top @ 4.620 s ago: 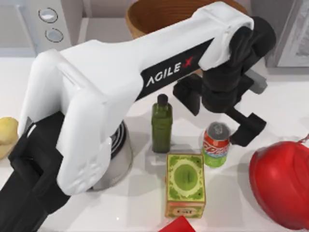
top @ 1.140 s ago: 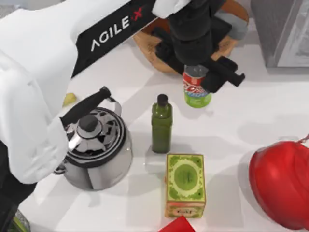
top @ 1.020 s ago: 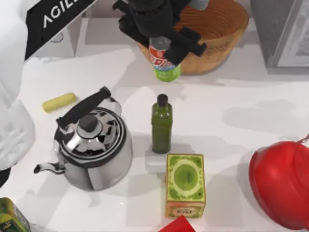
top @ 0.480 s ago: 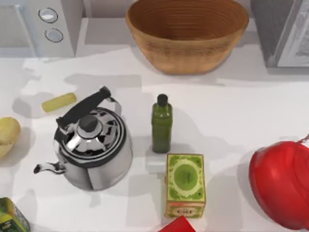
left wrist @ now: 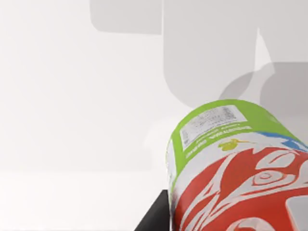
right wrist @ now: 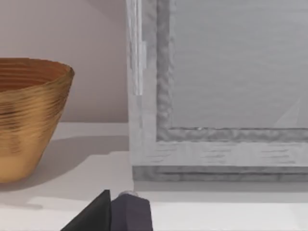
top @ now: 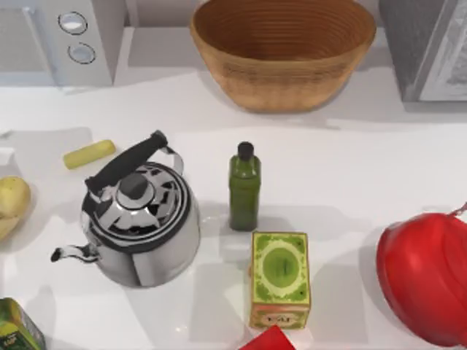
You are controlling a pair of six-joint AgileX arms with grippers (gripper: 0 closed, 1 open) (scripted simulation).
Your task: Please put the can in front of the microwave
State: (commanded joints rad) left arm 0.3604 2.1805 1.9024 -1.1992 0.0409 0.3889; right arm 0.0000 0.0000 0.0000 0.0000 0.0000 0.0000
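The can [left wrist: 231, 168], green base, red swirls, looms before the left wrist camera, apparently held; jaws' state unclear.

The surface [top: 379, 168] is smooth matt white. The kettle [top: 142, 219] is mirror-polished metal with bright reflections, and its handle [top: 124, 160] looks like matt black plastic. The basket [top: 283, 51] is woven and ribbed, with a warm brown, rough finish. The bottle [top: 244, 191] is glossy dark green with a matt black cap. The square tin [top: 279, 279] has a printed green-and-gold face with a slight sheen. The red object [top: 423, 277] is smooth, shiny plastic. The microwave [top: 58, 40] is smooth pale grey with silver metallic dials. The can [left wrist: 231, 168] has a glossy printed skin, red and green.
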